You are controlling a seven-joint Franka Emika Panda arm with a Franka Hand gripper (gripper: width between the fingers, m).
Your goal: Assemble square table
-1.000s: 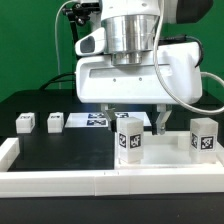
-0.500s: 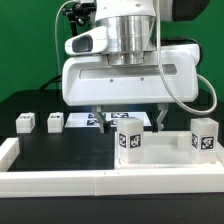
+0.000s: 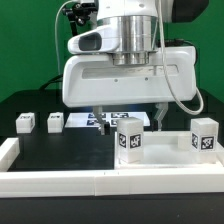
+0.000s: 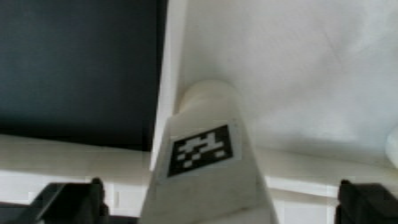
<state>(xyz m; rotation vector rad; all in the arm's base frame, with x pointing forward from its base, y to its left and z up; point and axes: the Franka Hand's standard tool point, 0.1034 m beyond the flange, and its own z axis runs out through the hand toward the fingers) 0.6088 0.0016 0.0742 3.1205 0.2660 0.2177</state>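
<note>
The square table's white panel (image 3: 166, 150) lies at the exterior view's right with two tagged white legs standing on it, one (image 3: 130, 140) near the middle and one (image 3: 205, 138) at the far right. Two more short tagged legs (image 3: 24, 122) (image 3: 54, 122) lie on the black table at the left. My gripper (image 3: 130, 120) hangs open just above and behind the middle leg. In the wrist view that leg (image 4: 206, 150) rises between my dark fingertips (image 4: 71, 200), which stand apart from it on both sides; my gripper (image 4: 217, 205) holds nothing.
The marker board (image 3: 92, 120) lies flat behind the gripper. A long white L-shaped rail (image 3: 90, 182) runs along the front and turns up the exterior view's left side (image 3: 8, 150). The black table (image 4: 80, 70) shows beside the panel (image 4: 320, 150).
The gripper has shifted toward the exterior view's left, mostly in the first half second, and now sits over the middle leg. It stays open. The parts have not moved.
</note>
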